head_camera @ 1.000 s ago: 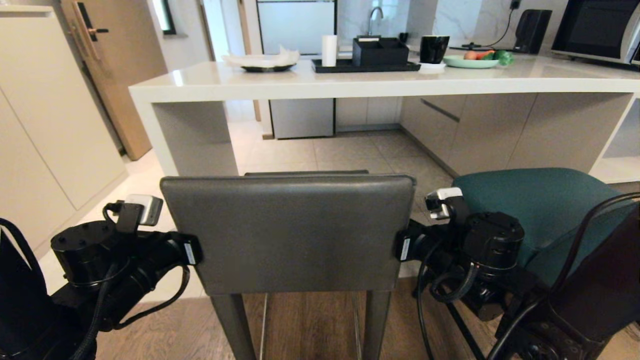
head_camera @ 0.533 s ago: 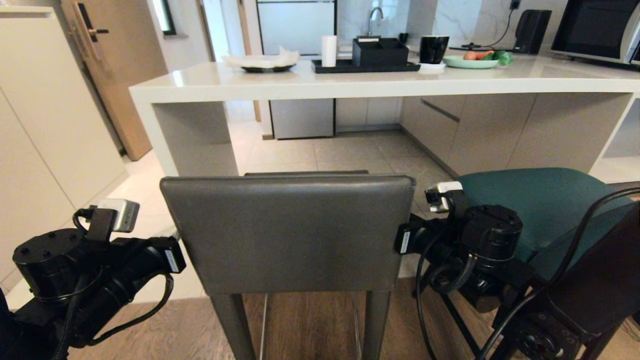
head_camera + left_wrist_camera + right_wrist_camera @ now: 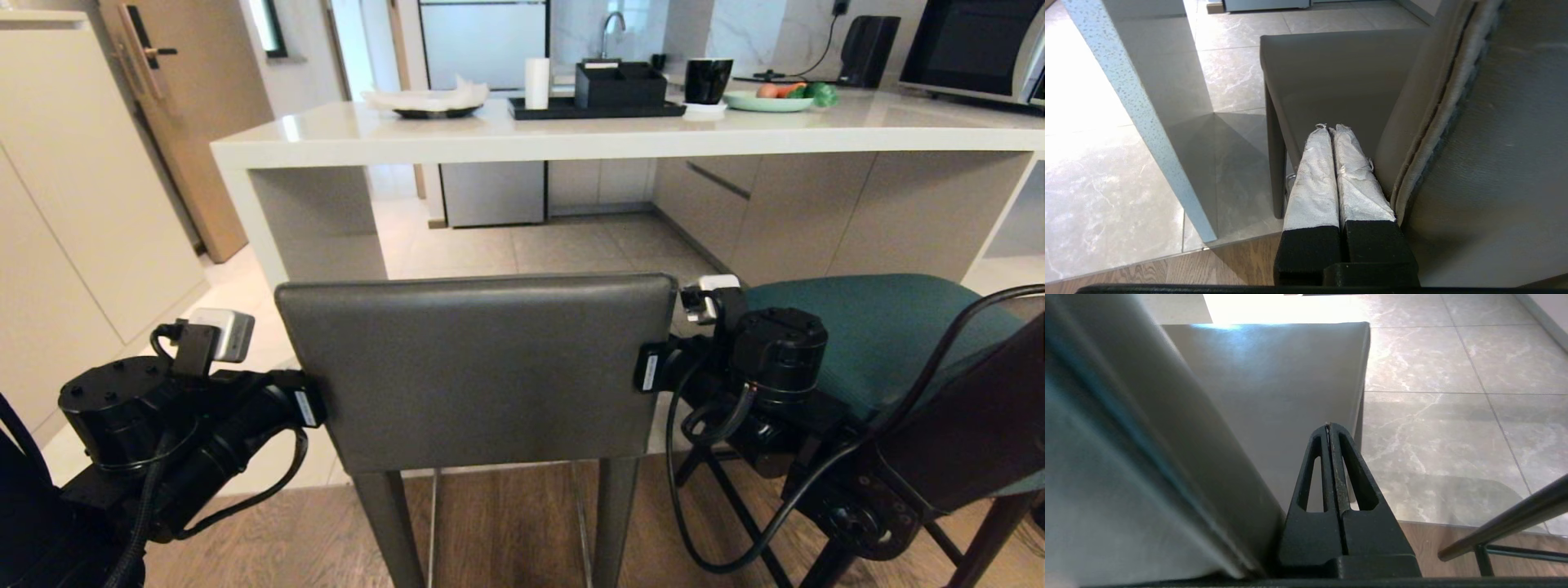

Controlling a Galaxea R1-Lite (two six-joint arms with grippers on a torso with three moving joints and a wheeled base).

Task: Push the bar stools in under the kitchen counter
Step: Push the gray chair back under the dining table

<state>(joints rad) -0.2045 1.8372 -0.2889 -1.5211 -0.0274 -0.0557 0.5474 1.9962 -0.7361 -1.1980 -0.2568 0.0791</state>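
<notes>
Two closed grippers bracket the grey stool's backrest point(image 3: 478, 371) from my seat: the left gripper point(image 3: 1333, 128) has its taped fingers point(image 3: 1314, 179) pressed together, holding nothing, lying alongside the backrest's left edge at about 9 o'clock of it, and the right gripper point(image 3: 1329, 426) is likewise shut on nothing, tucked against the right edge at about 3 o'clock. Compared with a second ago, the backrest's top edge sits higher and a touch further right in the head view, and the seat front that showed above it is now hidden behind it; I read that as the stool having slid a little toward the counter, though a slight tilt of the back could look the same. The left arm swung out to the side half a second back and is now in against the edge again; the right arm has followed the stool forward. At 2 o'clock the teal stool point(image 3: 882, 335) stands just beside my right arm, not yet pushed. Further out at 12 o'clock the kitchen counter point(image 3: 571, 139) spans the view, its slab side panel point(image 3: 318, 224) at 11 o'clock, and open floor shows between it and the grey stool. My judgement: the first push is only begun, and the teal stool is left to do.
</notes>
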